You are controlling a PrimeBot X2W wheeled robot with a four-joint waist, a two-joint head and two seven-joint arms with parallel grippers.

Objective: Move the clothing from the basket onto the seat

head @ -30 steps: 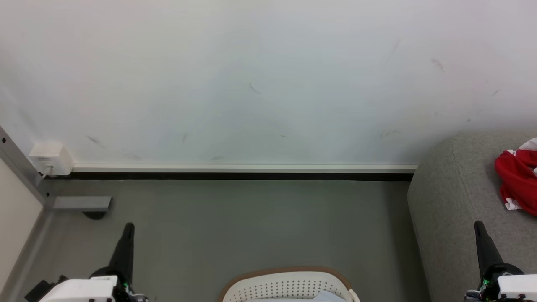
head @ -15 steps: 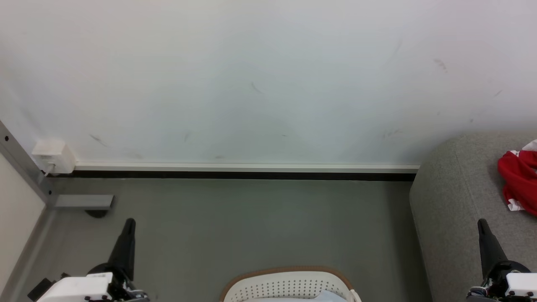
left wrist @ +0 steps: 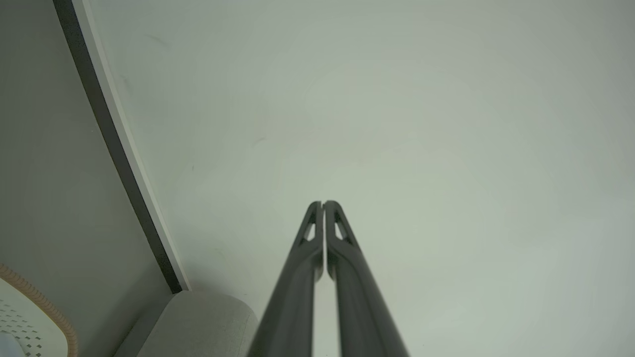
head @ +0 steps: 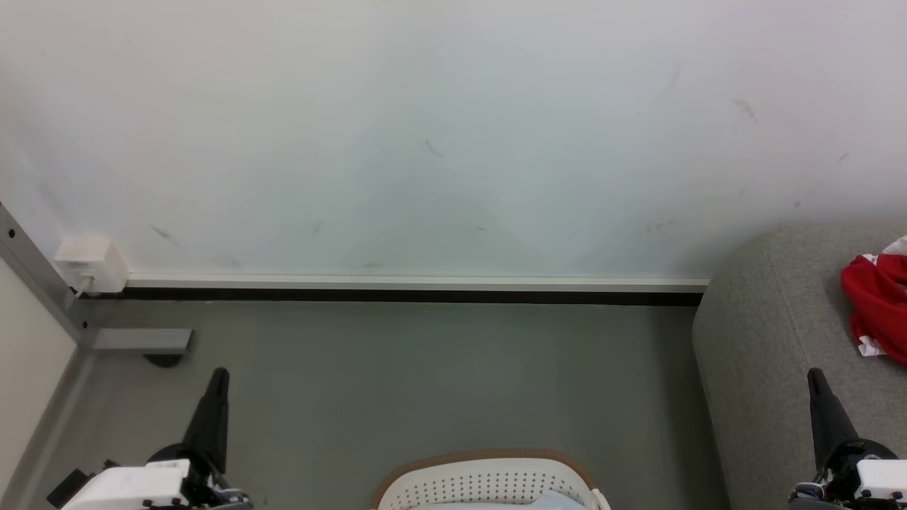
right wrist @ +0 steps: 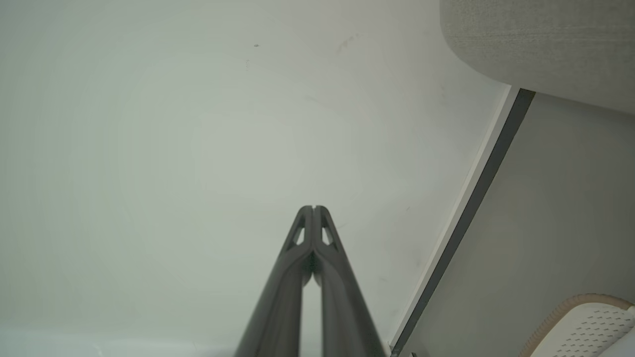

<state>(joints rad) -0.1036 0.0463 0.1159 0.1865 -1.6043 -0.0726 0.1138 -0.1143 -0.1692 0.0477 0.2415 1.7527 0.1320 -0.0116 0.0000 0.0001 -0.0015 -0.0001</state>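
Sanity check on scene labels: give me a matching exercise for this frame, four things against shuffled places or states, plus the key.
Things:
1. red jersey
2. basket
3. left gripper
4. pale cloth

Places or states:
A. shut, holding nothing
B. lying on the grey seat
C. inside the basket
D. standing on the floor, at the head view's bottom edge

Pairs: 1-B, 2-D, 3-A, 4-C
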